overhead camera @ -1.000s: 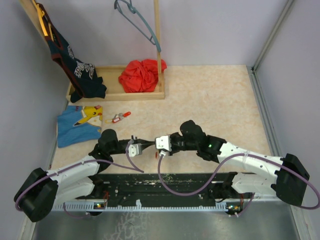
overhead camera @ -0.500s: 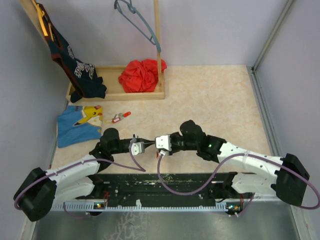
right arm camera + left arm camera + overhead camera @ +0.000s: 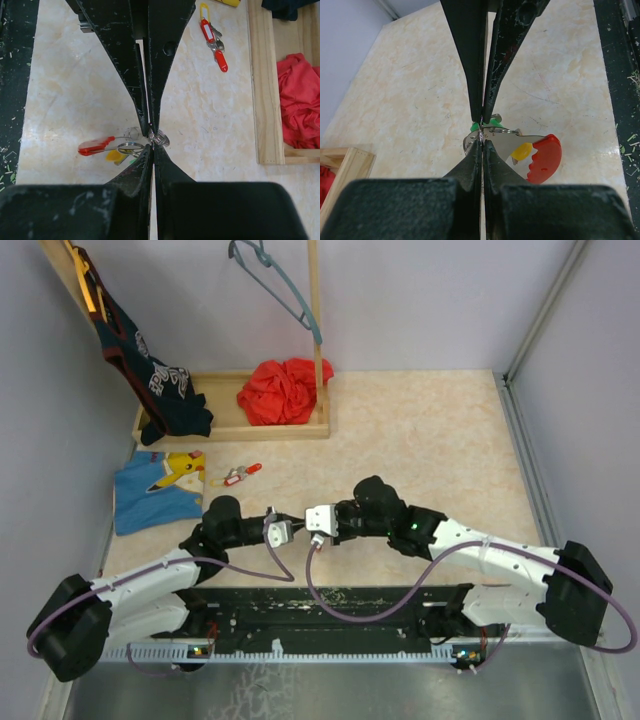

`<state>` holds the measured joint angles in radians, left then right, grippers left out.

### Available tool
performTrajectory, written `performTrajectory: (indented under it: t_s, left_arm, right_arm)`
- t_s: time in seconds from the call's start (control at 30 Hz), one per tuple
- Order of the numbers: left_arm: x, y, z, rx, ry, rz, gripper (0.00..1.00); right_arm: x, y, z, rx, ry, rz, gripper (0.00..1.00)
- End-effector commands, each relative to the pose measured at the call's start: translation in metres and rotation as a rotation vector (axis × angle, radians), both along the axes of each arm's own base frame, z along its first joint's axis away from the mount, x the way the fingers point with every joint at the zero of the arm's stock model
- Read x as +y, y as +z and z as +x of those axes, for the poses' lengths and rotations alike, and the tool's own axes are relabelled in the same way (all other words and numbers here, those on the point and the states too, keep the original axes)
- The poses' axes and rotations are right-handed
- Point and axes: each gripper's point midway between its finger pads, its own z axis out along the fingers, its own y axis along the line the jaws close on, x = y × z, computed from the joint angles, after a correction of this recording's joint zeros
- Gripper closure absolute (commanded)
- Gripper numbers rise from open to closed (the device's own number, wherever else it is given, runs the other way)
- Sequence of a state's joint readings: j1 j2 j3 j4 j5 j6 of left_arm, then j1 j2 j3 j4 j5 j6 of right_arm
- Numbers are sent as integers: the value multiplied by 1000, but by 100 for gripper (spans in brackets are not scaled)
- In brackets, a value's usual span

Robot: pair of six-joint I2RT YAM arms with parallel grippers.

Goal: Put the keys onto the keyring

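My left gripper [image 3: 293,524] and right gripper [image 3: 304,522] meet tip to tip well above the table, both shut. In the left wrist view the left gripper [image 3: 481,143] pinches a thin metal ring [image 3: 502,131] carrying a red-headed key [image 3: 544,157], a yellow tag [image 3: 522,150] and a green tag [image 3: 492,122]. In the right wrist view the right gripper [image 3: 152,146] pinches a small coiled ring [image 3: 162,137] of the same bunch, with the red key [image 3: 95,146] to its left. A second red-tagged key set [image 3: 240,475] lies apart, and also shows in the right wrist view [image 3: 212,37].
A blue cloth with a yellow cartoon print [image 3: 160,490] lies at the left. A wooden rack base [image 3: 230,430] holds a red cloth [image 3: 283,390]; a dark shirt [image 3: 150,380] and a hanger [image 3: 280,290] hang above. A black strip [image 3: 330,605] runs along the near edge.
The left gripper has moved right and the right gripper left and slightly away from the bases, so their tips have closed in on each other. Both stay shut.
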<state>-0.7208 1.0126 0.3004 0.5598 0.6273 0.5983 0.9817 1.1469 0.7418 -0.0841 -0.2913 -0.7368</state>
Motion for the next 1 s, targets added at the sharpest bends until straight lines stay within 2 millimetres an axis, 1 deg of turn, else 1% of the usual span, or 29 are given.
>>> performTrajectory:
  t_s: [0.0, 0.1, 0.3, 0.43, 0.63, 0.7, 0.83, 0.97]
  left_arm:
    - [-7, 29, -2, -65, -14, -101, 100]
    - [-5, 31, -3, -78, 0, -142, 100]
    - [-3, 28, -5, -81, 0, -149, 100]
    - [-2, 28, -7, -99, -5, -149, 100]
    - [2, 26, -5, -99, 20, -150, 100]
    - [3, 26, -4, -98, 27, -151, 100]
    - [3, 26, -4, -98, 28, -152, 100]
    - [3, 26, -6, -97, 19, -152, 100]
  right_arm:
    - [21, 40, 0, -48, 35, 108, 97]
    - [19, 43, 0, -52, 33, 110, 95]
    - [16, 45, -4, -60, 53, 103, 93]
    - [15, 44, -5, -68, 60, 91, 89]
    - [11, 54, -2, -94, 43, 102, 79]
    - [8, 56, -1, -105, 27, 108, 78]
    - [-1, 51, 0, -114, -5, 102, 77]
    - [-3, 46, 1, -107, -15, 95, 78]
